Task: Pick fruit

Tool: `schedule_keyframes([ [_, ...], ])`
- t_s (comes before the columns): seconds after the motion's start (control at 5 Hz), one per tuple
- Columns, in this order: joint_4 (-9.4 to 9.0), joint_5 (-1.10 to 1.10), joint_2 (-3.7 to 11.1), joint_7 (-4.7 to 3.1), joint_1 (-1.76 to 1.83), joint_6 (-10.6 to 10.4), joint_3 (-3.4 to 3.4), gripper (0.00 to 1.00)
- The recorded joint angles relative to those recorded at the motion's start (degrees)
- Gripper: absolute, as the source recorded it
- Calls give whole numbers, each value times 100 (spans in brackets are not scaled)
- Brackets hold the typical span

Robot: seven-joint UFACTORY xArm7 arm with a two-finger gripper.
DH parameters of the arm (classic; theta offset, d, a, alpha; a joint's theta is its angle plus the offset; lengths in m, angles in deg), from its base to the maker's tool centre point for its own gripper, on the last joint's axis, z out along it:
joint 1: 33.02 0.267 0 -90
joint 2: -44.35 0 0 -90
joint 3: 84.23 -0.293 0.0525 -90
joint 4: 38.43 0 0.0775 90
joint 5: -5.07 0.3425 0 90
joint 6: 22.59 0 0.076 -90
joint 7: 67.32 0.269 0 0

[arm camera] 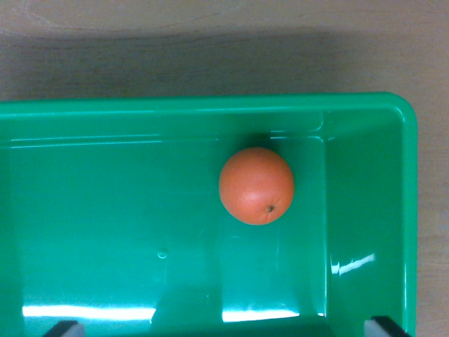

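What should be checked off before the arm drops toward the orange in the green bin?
1. Orange in view, unobstructed: ok.
2. Nothing else lying in the green bin: ok for the part shown.
3. Room around the fruit: ok; it sits nearer the bin's far wall and the wrist view's right wall, apart from both.
4. Fingertips spread wide, nothing held: ok.
5. Gripper centred over the fruit: not ok; orange lies slightly below and right of frame centre.
6. Height above fruit: cannot tell.

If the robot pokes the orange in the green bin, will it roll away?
Probably: the orange looks round and sits free on the green bin's smooth, shiny floor. The bin's walls should stop it. Its skin looks firm, so it likely won't squash easily.
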Motion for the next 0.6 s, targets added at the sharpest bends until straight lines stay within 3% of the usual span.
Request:
schedule_keyframes([
  [0.2,0,0,0,0,0,0,0,0],
  [0.4,-98,12,69,-80,-23,-182,8,0],
  [0.6,-98,12,69,-80,-23,-182,8,0],
])
